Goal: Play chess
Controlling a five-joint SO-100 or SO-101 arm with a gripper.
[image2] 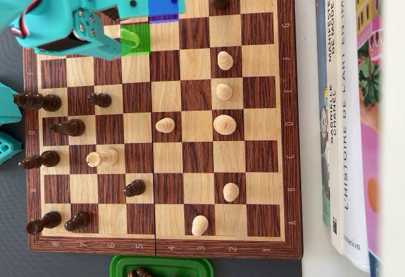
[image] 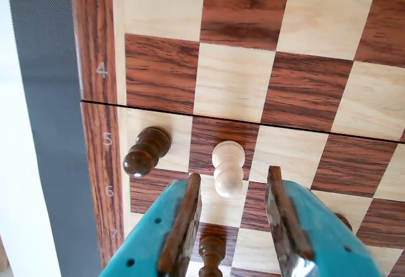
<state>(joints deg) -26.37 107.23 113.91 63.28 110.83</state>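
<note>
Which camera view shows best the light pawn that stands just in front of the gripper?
The wrist view shows it best: the light pawn stands large and sharp just ahead of the open gripper, beside a dark pawn. In the overhead view I can pick it out too, but the arm partly hides it.

Appears domestic, a home or study corner rather than a lab or workshop; wooden folding chessboard [image2: 161,119] with printed rank and file marks laid on a dark grey mat [image2: 12,245] over a white worktop [image2: 313,131]; row of books [image2: 348,119] lying beside the board's right edge in the overhead view, spines showing French art titles and colourful illustrated covers; green plastic tray [image2: 161,265] of captured pieces at the lower edge; hobby-grade teal printed arm [image2: 69,18]; no industrial fittings visible.
</note>
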